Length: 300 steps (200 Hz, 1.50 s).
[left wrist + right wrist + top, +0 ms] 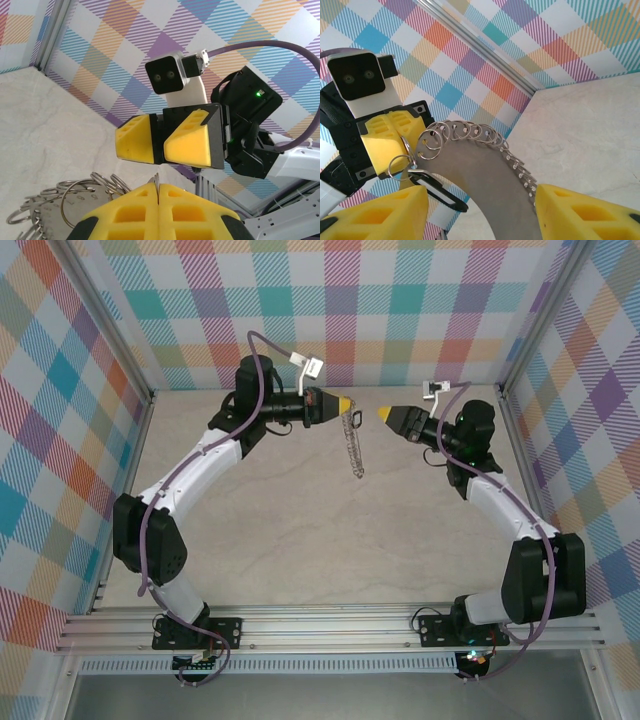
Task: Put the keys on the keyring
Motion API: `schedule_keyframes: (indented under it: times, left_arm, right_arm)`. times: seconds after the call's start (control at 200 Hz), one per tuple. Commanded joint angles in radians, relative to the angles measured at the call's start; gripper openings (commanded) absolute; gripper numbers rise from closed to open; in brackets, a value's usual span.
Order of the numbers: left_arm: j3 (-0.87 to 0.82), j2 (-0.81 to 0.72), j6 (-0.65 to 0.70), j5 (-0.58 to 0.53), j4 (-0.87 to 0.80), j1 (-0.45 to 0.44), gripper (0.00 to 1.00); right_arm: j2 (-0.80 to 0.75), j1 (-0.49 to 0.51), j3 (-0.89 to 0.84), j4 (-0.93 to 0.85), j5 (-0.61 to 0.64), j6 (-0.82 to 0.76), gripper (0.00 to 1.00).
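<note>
Yellow ribbed wedge fingers (580, 212) of the right gripper (480, 195) stand apart. Ahead of their gap is the keyring (485, 170), a flat grey metal arc edged with small split rings. The left gripper (157, 186) is pinched tight on its thin rim. Just beside those fingers, the right wrist view shows a dark hollow frame (437, 187) hanging from 1 ring. Overhead, the keyring dangles as a thin strip.

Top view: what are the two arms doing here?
The left gripper is shut on the keyring and holds it up in the air, the hoop hanging down from its fingers. The right gripper is open and faces it from close by, with a gap between them. In the right wrist view a small dark hollow frame hangs from the hoop near the grip.
</note>
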Motion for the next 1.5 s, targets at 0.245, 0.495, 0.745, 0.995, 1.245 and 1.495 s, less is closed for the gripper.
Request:
schedule_keyframes:
  times: [0.245, 0.495, 0.745, 0.995, 1.245, 1.495]
  left_arm:
    - [-0.028, -0.054, -0.047, 0.001, 0.141, -0.007, 0.00]
    - [-0.037, -0.055, -0.059, 0.007, 0.163, -0.010, 0.00]
    - [-0.043, -0.057, -0.065, 0.021, 0.175, -0.014, 0.00]
    - [-0.048, -0.058, -0.064, 0.029, 0.175, -0.016, 0.00]
    - [-0.049, -0.059, -0.065, 0.033, 0.177, -0.017, 0.00]
    - [-0.050, -0.061, -0.066, 0.029, 0.177, -0.016, 0.00]
  right_arm:
    - [-0.053, 0.005, -0.051, 0.061, 0.055, 0.013, 0.59]
    - [-0.068, 0.037, -0.056, 0.051, 0.073, -0.014, 0.59]
    - [-0.017, 0.106, 0.012, 0.051, 0.069, -0.045, 0.59]
    - [0.015, 0.149, 0.057, 0.054, 0.025, -0.079, 0.59]
    - [0.034, 0.157, 0.061, 0.063, -0.005, -0.075, 0.44]
    - [0.013, 0.159, 0.032, 0.095, -0.019, -0.074, 0.21]
